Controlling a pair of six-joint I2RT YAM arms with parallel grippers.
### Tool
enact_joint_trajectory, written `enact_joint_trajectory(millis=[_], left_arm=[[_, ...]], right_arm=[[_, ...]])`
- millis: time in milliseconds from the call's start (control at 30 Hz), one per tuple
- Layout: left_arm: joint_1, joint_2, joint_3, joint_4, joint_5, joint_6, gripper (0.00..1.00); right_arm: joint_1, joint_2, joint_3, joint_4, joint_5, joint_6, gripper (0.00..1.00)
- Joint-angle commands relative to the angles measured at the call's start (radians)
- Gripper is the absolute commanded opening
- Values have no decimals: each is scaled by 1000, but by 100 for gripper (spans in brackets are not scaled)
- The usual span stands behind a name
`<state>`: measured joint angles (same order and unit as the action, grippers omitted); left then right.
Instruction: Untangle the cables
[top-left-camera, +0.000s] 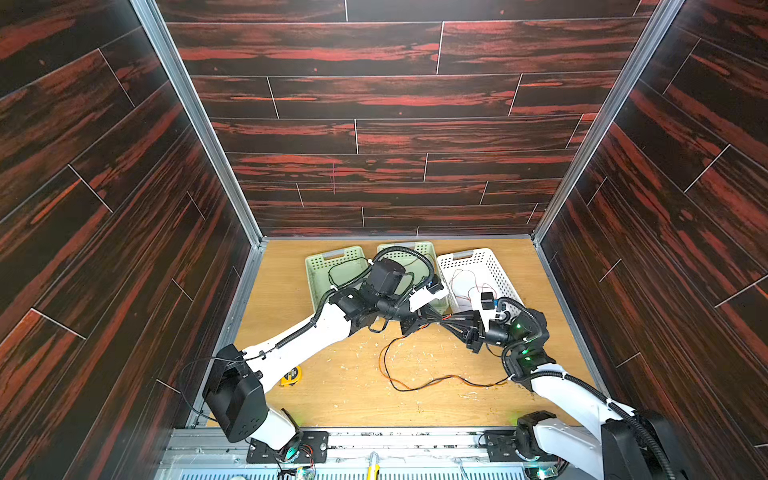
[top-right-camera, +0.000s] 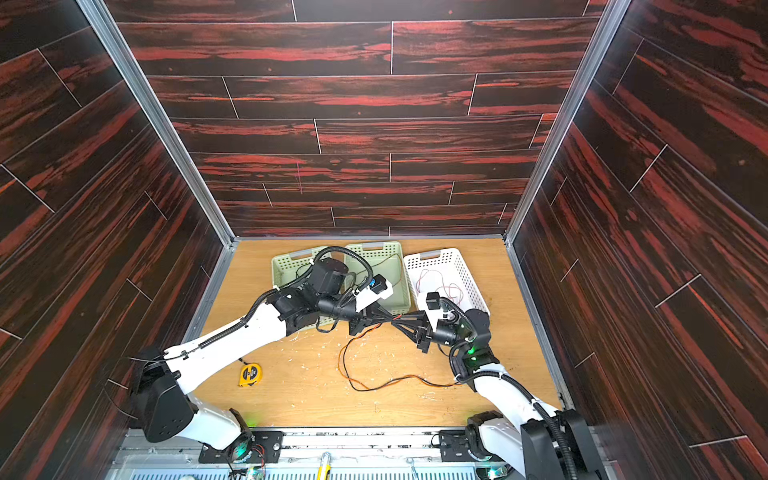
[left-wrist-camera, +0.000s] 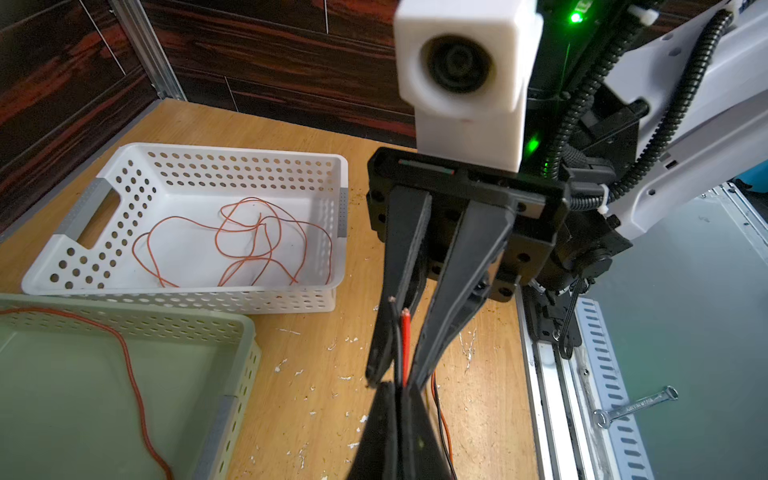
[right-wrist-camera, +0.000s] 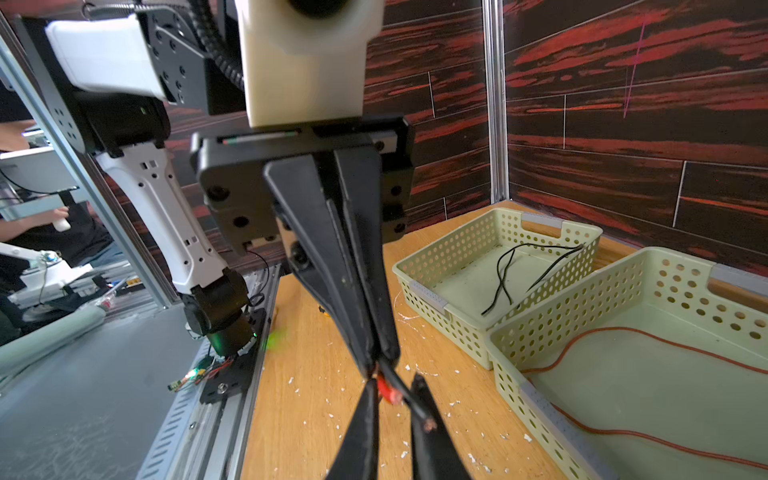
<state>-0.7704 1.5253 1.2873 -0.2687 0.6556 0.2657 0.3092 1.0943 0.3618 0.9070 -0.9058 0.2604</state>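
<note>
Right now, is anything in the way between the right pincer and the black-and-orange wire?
Nothing visible. The loose ends of the black-and-orange wire sit between the fingers of the right pincer; the left pincer is shut on it close by.

Three walls (top-left-camera: 395, 133) of dark wood-pattern panels with red streaks close the cell, joined at the corners by grey aluminium posts (top-left-camera: 195, 124). The bottom is a light wooden tabletop (top-left-camera: 353, 390) with small white flecks on it, evenly lit, and a metal rail (top-left-camera: 415, 440) runs along its near edge.

Left tool (right-wrist-camera: 376, 362) pinching paired cable (right-wrist-camera: 404, 398), right tool (right-wrist-camera: 395, 379) parted
</note>
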Motion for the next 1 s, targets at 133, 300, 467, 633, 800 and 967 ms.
enact_joint_trajectory(millis=[133, 300, 467, 633, 800, 967], left_arm=[[-1, -29, 12, -18, -19, 38, 0], [-1, -28, 14, -26, -23, 44, 0], [-1, -26, 13, -29, -24, 45, 0], [-2, -28, 12, -29, -33, 49, 0], [-3, -47, -2, 1, -49, 41, 0], [7, -89, -35, 115, -76, -12, 0]], right_arm=[[2, 31, 26, 121, -30, 71, 22], [1, 33, 25, 115, -52, 73, 24], [3, 36, 31, 107, -39, 83, 24], [2, 41, 31, 95, -21, 81, 13], [2, 41, 19, 109, -21, 82, 4], [3, 21, -3, 72, 41, 27, 0]])
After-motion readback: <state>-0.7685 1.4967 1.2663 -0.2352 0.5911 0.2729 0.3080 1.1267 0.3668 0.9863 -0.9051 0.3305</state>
